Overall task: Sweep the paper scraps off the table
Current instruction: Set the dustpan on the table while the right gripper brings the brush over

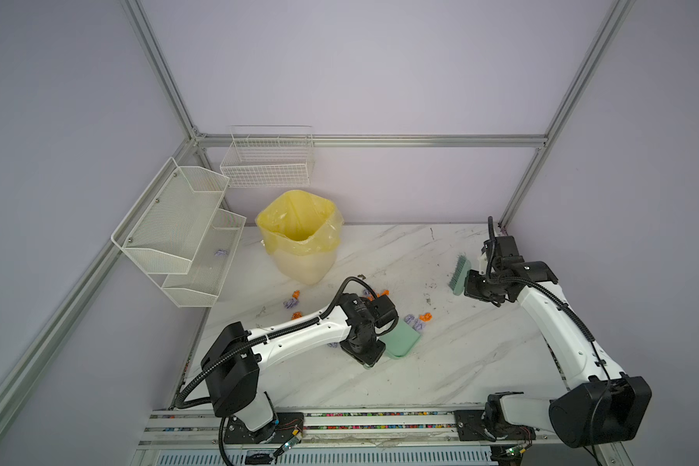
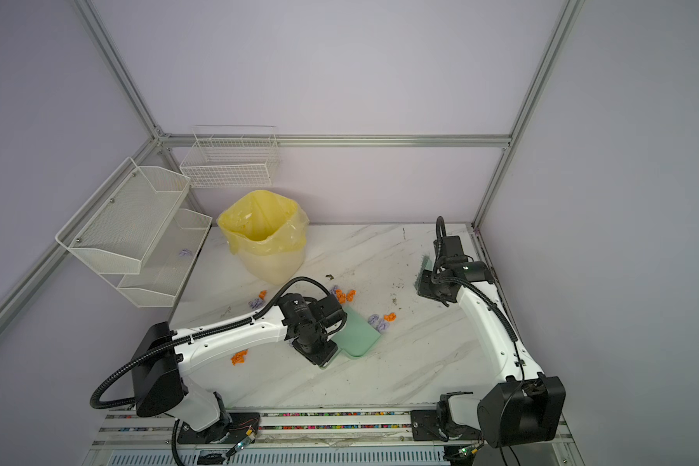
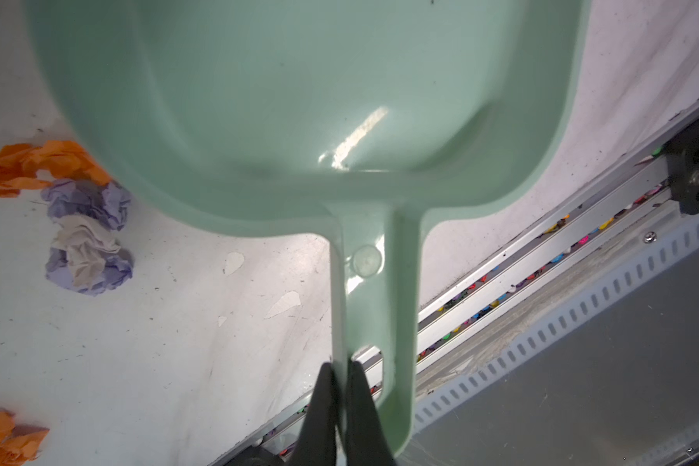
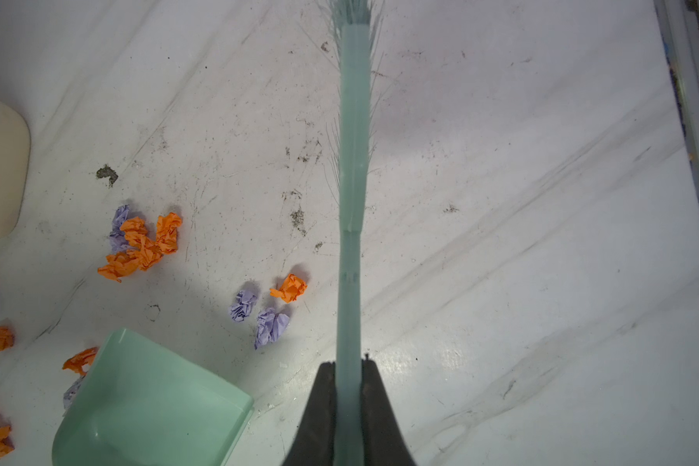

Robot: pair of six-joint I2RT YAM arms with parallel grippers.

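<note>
1. Paper scraps [image 4: 271, 326], small crumpled orange and lavender wads, lay scattered on the white marble-patterned table [image 1: 461, 355], mostly mid-table between the 2 arms.
2. Left gripper [image 3: 342, 375] was clamped on the handle edge of the mint-green plastic dustpan [image 3: 299, 101]. The pan was empty.
3. Right gripper [image 4: 350, 371] was clamped on the handle of the mint-green bristle brush [image 4: 352, 161], held toward the table's far right corner.
4. Governing relation: the nearest group, 2 lavender wads and 1 orange, lay just beside the dustpan's open lip, between lip and brush.
   - From the right gripper, this group lay toward the left arm's side and nearer the robot's bases.
   - The brush's long axis ran roughly front to back, broadside to a stroke toward the pan.
5. The dustpan stood nearer the group, with the brush apart from it. The brush was therefore judged the part that had to travel.
6. Writing: white lettering on the left arm's black wrist joint [image 1: 358, 308] was too small to read. No other label was seen.
</note>
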